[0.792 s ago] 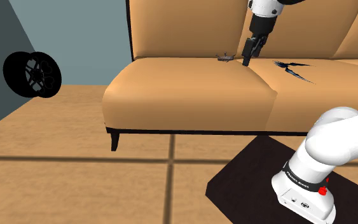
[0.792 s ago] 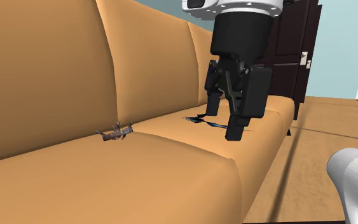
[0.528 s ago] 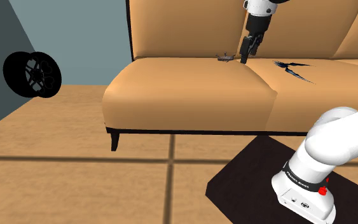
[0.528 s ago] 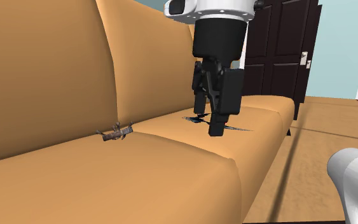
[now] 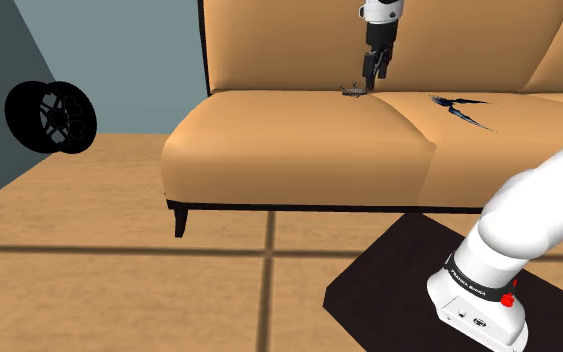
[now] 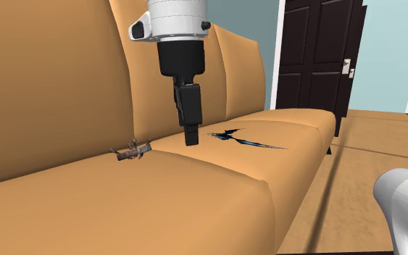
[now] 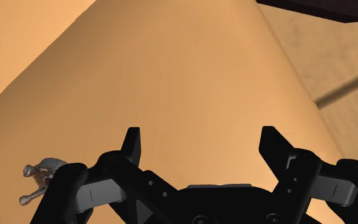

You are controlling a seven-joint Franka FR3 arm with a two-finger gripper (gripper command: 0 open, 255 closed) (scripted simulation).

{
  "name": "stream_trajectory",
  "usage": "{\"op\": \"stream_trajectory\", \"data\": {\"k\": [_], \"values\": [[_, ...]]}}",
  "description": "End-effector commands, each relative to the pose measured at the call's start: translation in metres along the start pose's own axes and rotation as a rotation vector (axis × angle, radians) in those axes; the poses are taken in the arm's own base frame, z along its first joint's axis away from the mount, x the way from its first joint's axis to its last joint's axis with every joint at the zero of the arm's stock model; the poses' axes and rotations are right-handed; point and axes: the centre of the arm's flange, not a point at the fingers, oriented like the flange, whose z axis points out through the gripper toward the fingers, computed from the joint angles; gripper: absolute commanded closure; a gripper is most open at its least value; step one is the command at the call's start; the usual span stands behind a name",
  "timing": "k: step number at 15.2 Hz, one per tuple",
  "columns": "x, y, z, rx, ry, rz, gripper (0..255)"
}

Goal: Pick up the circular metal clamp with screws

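Observation:
The clamp (image 5: 352,90) is a small grey-brown metal piece with protruding screws, lying on the tan sofa seat (image 5: 289,140) close to the backrest. In the second exterior view the clamp (image 6: 131,151) rests to the left of my gripper (image 6: 190,138), which hangs just above the cushion. In the shoulder view my gripper (image 5: 370,84) is right beside the clamp, on its right and slightly above. In the wrist view the clamp (image 7: 41,178) lies outside one finger of the gripper (image 7: 199,137), not between them. The fingers stand apart with nothing held.
A thin dark blue-black object (image 5: 461,108) lies on the neighbouring cushion, also seen as a dark object (image 6: 242,139) beyond the gripper. A black wheel (image 5: 51,116) leans against the wall at the left. A dark door (image 6: 314,58) stands past the sofa's end. The stand (image 5: 479,300) sits on a dark mat.
My gripper has travelled to the shoulder view's left and back toward the backrest, ending close beside the clamp. The clamp has not moved.

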Motion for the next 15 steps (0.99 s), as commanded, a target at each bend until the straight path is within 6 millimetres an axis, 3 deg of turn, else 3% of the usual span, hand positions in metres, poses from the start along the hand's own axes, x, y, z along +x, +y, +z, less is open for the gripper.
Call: {"op": "stream_trajectory", "data": {"k": [1,14,15], "values": [[0.022,0.022,0.005,-0.002,-0.031,-0.02,0],[0.168,0.136,0.05,-0.01,-0.224,-0.141,0],[0.169,0.136,0.055,-0.01,-0.224,-0.141,0]]}}
